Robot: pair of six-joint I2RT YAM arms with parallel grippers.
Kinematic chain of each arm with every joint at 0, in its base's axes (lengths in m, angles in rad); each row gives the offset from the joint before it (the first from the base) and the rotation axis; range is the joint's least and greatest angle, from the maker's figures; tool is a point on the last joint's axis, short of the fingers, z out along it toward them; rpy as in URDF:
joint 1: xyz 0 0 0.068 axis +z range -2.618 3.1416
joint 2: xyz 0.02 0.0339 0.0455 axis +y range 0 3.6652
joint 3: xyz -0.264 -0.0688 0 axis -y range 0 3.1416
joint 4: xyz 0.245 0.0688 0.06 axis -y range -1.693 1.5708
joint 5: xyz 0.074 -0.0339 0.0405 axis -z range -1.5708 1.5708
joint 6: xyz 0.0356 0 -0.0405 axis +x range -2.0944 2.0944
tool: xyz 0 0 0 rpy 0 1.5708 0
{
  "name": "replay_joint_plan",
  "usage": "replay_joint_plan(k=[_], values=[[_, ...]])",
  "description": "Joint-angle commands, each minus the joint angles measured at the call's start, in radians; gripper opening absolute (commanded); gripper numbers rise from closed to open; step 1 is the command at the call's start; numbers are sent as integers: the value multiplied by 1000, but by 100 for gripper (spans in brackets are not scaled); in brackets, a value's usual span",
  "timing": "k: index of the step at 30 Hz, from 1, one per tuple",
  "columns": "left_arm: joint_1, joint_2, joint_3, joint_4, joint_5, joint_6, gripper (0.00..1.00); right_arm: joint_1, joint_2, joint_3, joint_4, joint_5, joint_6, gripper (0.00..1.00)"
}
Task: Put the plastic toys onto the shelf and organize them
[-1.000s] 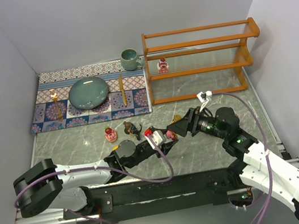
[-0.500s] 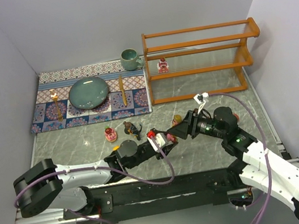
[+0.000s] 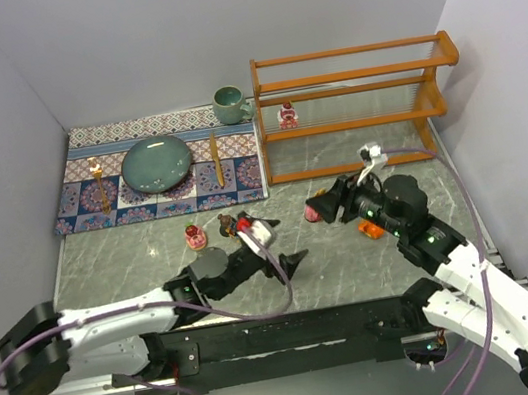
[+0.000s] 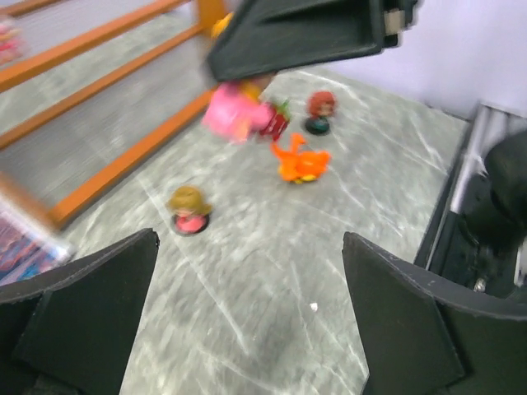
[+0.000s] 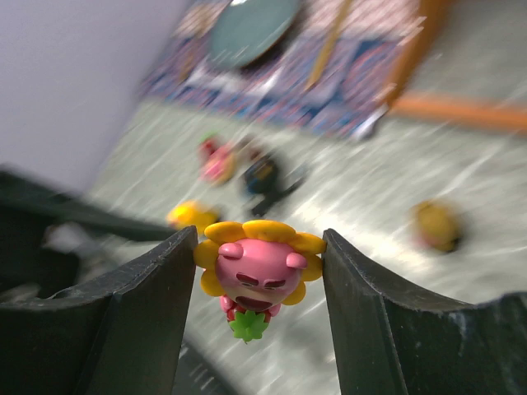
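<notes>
Right of centre above the tabletop (image 3: 134,270), just near of the shelf (image 3: 363,122), the right tool (image 3: 323,208) is clamped on a pink bear-faced toy (image 5: 258,276) ringed with yellow petals, a green leaf at its foot. The right wrist view shows it pinched between the two dark fingers (image 5: 148,313), lifted off the stone surface. The left tool (image 3: 280,245) sits near the middle, its fingers spread wide apart with nothing between them. In the left wrist view an orange spiky creature (image 4: 301,160), a red-headed figure (image 4: 319,109) on a dark base and a brown-headed figure (image 4: 189,211) on a pink base stand apart from one another on the tabletop. Farther left, a pink-red toy (image 3: 194,237) and a dark creature (image 3: 229,226) stand just near of the patterned mat (image 3: 92,201). One pink figurine (image 3: 287,116) stands on the shelf, near its left end. The mat carries a teal plate (image 3: 156,164), a teal mug (image 3: 228,104) at its far right corner and two wooden utensils (image 3: 216,160).
</notes>
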Motion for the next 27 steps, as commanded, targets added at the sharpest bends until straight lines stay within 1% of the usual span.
replay_joint_plan(k=[1,3,4,5,6,7,8,10,11,12,13,14,16,17,18,19,21,23,24,27], values=[[16,-138,125,-361,-253,-167,99,-5,54,108,6,303,-173,10],[51,-163,207,-494,-296,-230,100,-5,109,163,2,357,-232,10],[67,-183,232,-627,-343,-257,97,-5,129,179,14,383,-252,10],[82,-190,260,-694,-354,-320,97,-3,173,217,15,436,-294,10],[126,-197,324,-772,-351,-348,97,-3,196,237,17,464,-315,10],[154,-207,356,-886,-313,-398,97,-5,221,259,17,489,-332,10],[226,-213,380,-939,-284,-415,97,-5,270,295,22,545,-369,9],[301,-253,407,-1004,-220,-414,97,-6,339,328,43,590,-415,8],[341,-270,406,-1012,-139,-405,97,-12,359,352,58,615,-427,8],[414,-296,401,-1021,-106,-397,97,-17,382,367,72,624,-434,7],[453,-301,401,-1032,-70,-370,97,-32,426,384,72,625,-438,7],[523,-302,401,-1055,-31,-350,97,-43,448,416,72,624,-444,7],[590,-289,386,-1066,-23,-305,97,-57,512,447,74,632,-461,7],[625,-284,366,-1050,-38,-308,97,-68,532,475,103,636,-469,7],[633,-284,352,-1032,-38,-311,97,-69,552,487,120,635,-474,7],[645,-286,340,-1014,-8,-310,97,-75,588,498,132,632,-472,7],[722,-302,322,-987,62,-310,97,-95,621,532,155,606,-506,7],[760,-328,306,-980,19,-305,97,-111,672,567,160,595,-515,7],[762,-357,300,-975,-35,-302,97,-117,686,576,173,590,-523,7],[763,-413,274,-964,-95,-293,97,-127,746,610,190,587,-549,7]])
